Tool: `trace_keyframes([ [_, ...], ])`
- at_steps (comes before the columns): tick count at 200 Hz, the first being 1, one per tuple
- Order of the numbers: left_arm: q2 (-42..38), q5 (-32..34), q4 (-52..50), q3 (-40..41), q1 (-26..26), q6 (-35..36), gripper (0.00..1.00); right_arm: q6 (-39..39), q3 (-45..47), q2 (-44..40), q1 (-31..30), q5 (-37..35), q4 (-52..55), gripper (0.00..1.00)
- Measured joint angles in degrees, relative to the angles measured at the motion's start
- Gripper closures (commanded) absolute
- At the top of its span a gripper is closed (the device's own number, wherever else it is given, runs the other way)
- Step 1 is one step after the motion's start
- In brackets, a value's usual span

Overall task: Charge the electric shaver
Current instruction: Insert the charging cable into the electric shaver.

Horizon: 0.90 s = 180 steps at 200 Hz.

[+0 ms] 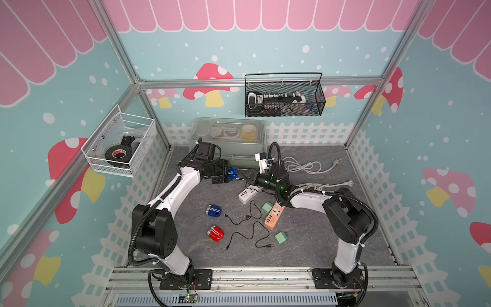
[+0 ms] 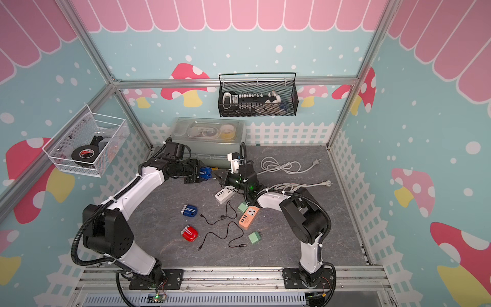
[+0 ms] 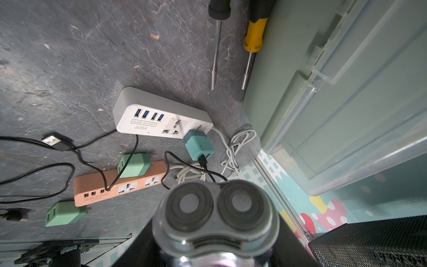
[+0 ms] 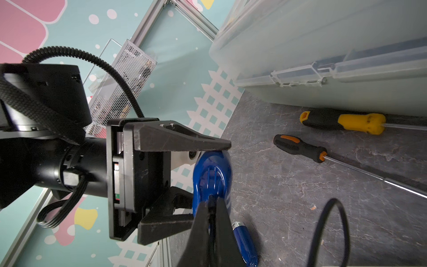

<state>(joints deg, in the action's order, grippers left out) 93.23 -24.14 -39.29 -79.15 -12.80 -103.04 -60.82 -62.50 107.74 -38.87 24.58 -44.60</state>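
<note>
My left gripper [image 1: 229, 173] holds a blue electric shaver [image 1: 232, 172] above the table, jaws shut on its sides. In the left wrist view the shaver's two round foil heads [image 3: 217, 208] face the camera. My right gripper [image 4: 211, 215] is shut on the thin black plug of a charging cable [image 4: 332, 208], and the plug end is pressed against the shaver's blue base [image 4: 212, 175]. In the left wrist view this black cable [image 3: 215, 176] runs from a teal adapter [image 3: 198, 145] plugged into the white power strip [image 3: 161, 115]. The contact between plug and shaver is hidden by my fingers.
Below the arms lie a second blue shaver [image 1: 214, 210], a red shaver [image 1: 215, 234], an orange power strip [image 1: 273, 216], two green adapters [image 1: 280, 237] and loose black cables [image 1: 247, 234]. Two screwdrivers [image 4: 300, 149] lie beside the clear plastic box [image 1: 228, 138]. White cords [image 1: 305, 166] lie at the back right.
</note>
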Motion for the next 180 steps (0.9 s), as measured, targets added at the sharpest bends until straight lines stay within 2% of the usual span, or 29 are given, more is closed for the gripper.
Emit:
trace_keyframes([
  [60, -0.02, -1.27, -0.52, -0.90, -0.59, 0.90, 1.00, 0.09, 0.11, 0.52, 2.67, 4.66, 1.05, 1.00],
  [95, -0.02, -1.42, -0.44, -0.92, -0.57, 1.27, 1.00, -3.41, 0.15, 2.21, 3.34, 7.37, -3.50, 1.00],
  [180, -0.15, -3.54, 0.24, -0.85, -0.42, 1.31, 1.00, -10.54, 3.76, 2.49, 3.37, 7.87, -14.60, 1.00],
])
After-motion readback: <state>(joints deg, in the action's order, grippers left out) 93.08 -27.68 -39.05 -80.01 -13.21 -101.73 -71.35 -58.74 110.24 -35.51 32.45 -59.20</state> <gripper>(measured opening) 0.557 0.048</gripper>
